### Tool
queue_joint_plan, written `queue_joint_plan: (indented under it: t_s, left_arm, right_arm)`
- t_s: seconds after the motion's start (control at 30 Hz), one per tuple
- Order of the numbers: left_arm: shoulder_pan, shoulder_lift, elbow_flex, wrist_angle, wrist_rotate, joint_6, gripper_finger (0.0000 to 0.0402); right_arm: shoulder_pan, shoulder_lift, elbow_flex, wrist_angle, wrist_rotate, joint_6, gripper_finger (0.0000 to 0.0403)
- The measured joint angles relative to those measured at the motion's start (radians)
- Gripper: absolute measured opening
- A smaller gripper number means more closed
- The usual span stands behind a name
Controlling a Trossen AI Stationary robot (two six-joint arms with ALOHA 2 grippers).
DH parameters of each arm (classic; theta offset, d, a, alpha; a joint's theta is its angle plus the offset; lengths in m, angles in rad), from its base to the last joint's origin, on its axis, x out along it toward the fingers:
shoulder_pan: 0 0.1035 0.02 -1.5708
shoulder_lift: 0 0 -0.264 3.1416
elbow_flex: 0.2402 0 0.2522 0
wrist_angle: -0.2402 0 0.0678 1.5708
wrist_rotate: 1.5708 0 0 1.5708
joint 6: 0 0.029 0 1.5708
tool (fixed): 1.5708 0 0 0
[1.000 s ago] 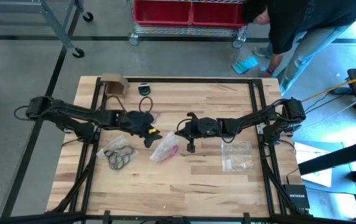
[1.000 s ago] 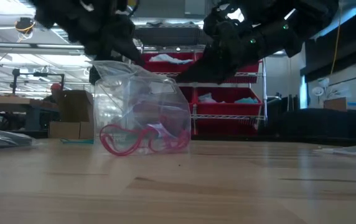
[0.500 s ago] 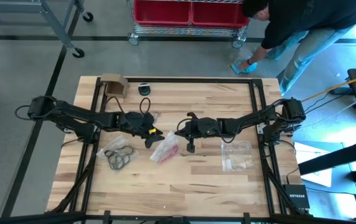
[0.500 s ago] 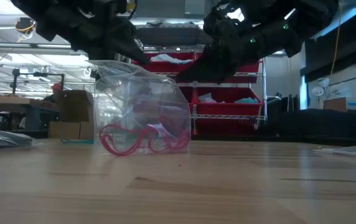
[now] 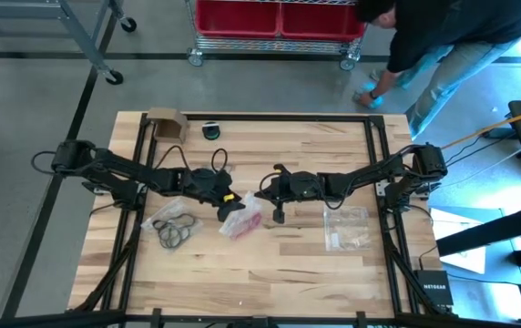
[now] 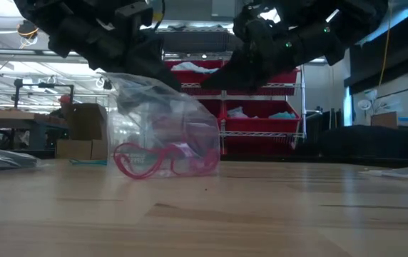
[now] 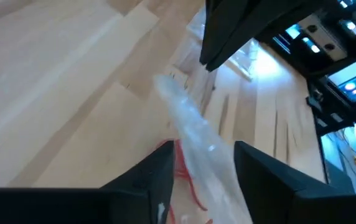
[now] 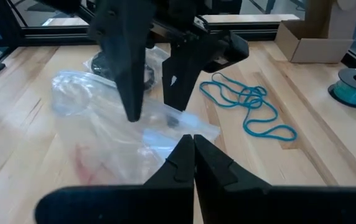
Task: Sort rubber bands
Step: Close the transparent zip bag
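Left gripper (image 5: pixel 230 211) stands over the middle of the desk (image 5: pixel 270 273), its jaws apart and astride the upper edge of the clear bag (image 5: pixel 242 217) that holds the red rubber bands (image 6: pixel 162 160). In the left wrist view the bag's film runs up between the two fingers (image 7: pixel 142 181); contact cannot be confirmed. Right gripper (image 5: pixel 279 216) hangs just beside the same bag on its far side from the left arm, jaws together and empty.

Other task items: black rubber bands (image 5: pixel 176 230) lie on a second clear bag (image 5: pixel 165 214) toward the desk's left edge; teal rubber bands (image 8: pixel 248 104) lie loose on the wood behind the left arm; a third bag (image 5: pixel 346 228) lies near the right edge.

Judged step: securing the red bag's mouth. To do it well, close on film only, high on the lip, clear of the bands inside, and keep the bag's bottom resting on the desk so it does not tip.

Not determinable: whether the bag's mouth is open or sealed, what the third bag contains, and how many bands are in each group. The teal bands are largely masked by the left arm from above.
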Motion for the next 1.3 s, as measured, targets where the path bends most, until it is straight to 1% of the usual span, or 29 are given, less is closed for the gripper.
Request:
queue_joint_plan:
  t_s: [0.1,0.23,0.27,0.4,0.57,0.73,0.8,0.87,0.93,1.0,1.07,1.1,1.2,1.3]
  left_arm:
    - [0.0,-0.001,0.0,0.006,-0.001,0.028,0.0107]
    - [0.0,-0.001,0.0,0.004,-0.008,0.083,0.0021]
    - [0.0,-0.001,0.0,0.003,-0.008,0.093,0.0011]
    - [0.0,-0.014,0.025,-0.053,-0.008,0.148,0.0003]
    - [-0.002,-0.039,0.115,-0.26,-0.03,0.261,0.0002]
    - [-0.004,-0.051,0.202,-0.397,-0.051,0.364,0.0001]
    - [-0.004,-0.051,0.225,-0.42,-0.058,0.394,0.0001]
    - [-0.004,-0.053,0.238,-0.427,-0.06,0.418,0.0001]
    - [-0.004,-0.053,0.25,-0.424,-0.06,0.441,0.0]
    - [-0.005,-0.053,0.253,-0.427,-0.06,0.453,0.0]
    - [-0.005,-0.053,0.253,-0.428,-0.06,0.454,0.0]
    - [-0.006,-0.053,0.253,-0.428,-0.06,0.455,0.0]
    - [-0.011,-0.053,0.253,-0.432,-0.06,0.458,0.0]
    - [-0.016,-0.053,0.253,-0.431,-0.06,0.461,0.0]
  right_arm:
    - [0.0,0.0,0.0,0.003,0.0,0.0,0.0001]
    - [0.0,0.0,0.0,-0.004,-0.001,0.043,0.0001]
    - [0.0,0.0,0.0,-0.005,-0.001,0.047,0.0001]
    - [-0.001,-0.035,0.0,-0.011,-0.001,0.041,0.0001]
    - [-0.001,-0.135,0.0,-0.053,0.008,-0.039,0.0001]
    - [-0.001,-0.239,0.001,-0.05,0.007,-0.039,0.0001]
    - [-0.001,-0.256,0.001,-0.062,-0.028,-0.013,0.0001]
    - [-0.014,-0.256,0.001,-0.072,-0.062,0.049,0.0001]
    - [-0.028,-0.256,0.001,-0.12,-0.082,0.121,0.0005]
    - [-0.044,-0.25,0.001,-0.198,-0.104,0.17,0.0023]
    - [-0.05,-0.24,-0.001,-0.28,-0.103,0.191,0.0055]
    - [-0.048,-0.231,-0.001,-0.294,-0.092,0.193,0.0074]
    - [-0.046,-0.196,-0.001,-0.288,-0.099,0.148,0.013]
    - [-0.045,-0.144,-0.001,-0.219,-0.133,0.095,0.0168]
